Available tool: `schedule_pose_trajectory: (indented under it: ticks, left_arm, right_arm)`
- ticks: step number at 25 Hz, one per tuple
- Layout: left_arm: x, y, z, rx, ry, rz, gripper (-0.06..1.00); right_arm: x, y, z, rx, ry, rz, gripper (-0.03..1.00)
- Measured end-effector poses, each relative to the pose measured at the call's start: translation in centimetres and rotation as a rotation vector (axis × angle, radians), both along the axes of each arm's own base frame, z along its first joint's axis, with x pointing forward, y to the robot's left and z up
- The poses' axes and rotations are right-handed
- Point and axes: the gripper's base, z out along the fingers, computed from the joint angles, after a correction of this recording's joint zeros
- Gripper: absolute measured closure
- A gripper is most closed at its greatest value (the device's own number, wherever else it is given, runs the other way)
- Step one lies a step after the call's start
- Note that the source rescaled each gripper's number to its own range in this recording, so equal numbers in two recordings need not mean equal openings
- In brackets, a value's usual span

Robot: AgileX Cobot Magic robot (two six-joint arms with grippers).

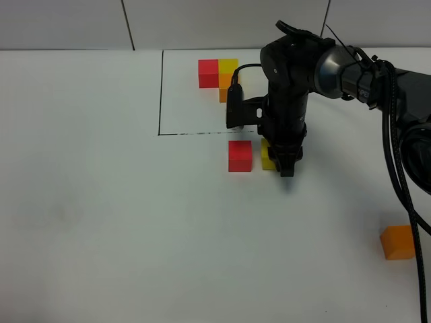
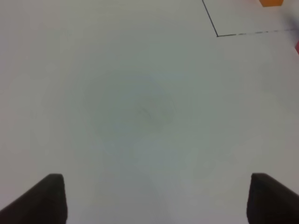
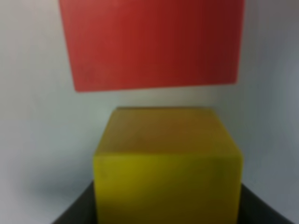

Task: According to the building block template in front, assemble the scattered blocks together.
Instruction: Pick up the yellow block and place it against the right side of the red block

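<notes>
My right claw was closed on the yellow block, which sat near the red block. My left claw stood apart over the bench.

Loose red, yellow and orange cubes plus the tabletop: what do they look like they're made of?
Red cube, yellow cube and orange cube: matte, evenly coloured solids with crisp edges and no glare. They could be painted wood, dense foam or plastic; the look leaves it open. The yellow one's tint looks slightly uneven up close. Table: smooth white surface with a dull sheen, probably laminate or painted board.
</notes>
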Motion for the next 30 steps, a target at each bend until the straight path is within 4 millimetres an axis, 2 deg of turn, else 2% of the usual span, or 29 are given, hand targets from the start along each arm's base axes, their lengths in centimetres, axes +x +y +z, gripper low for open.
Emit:
schedule_pose_trajectory:
  ticks: [8,30]
  left_arm:
    - [0.0,0.0,0.0,0.0,0.0,0.0,0.23]
    - [0.0,0.0,0.0,0.001,0.001,-0.001,0.23]
  right_arm:
    - [0.1,0.0,-1.0,0.014,0.018,-0.014,0.97]
    - [0.1,0.3,-1.1,0.045,0.017,-0.019,0.97]
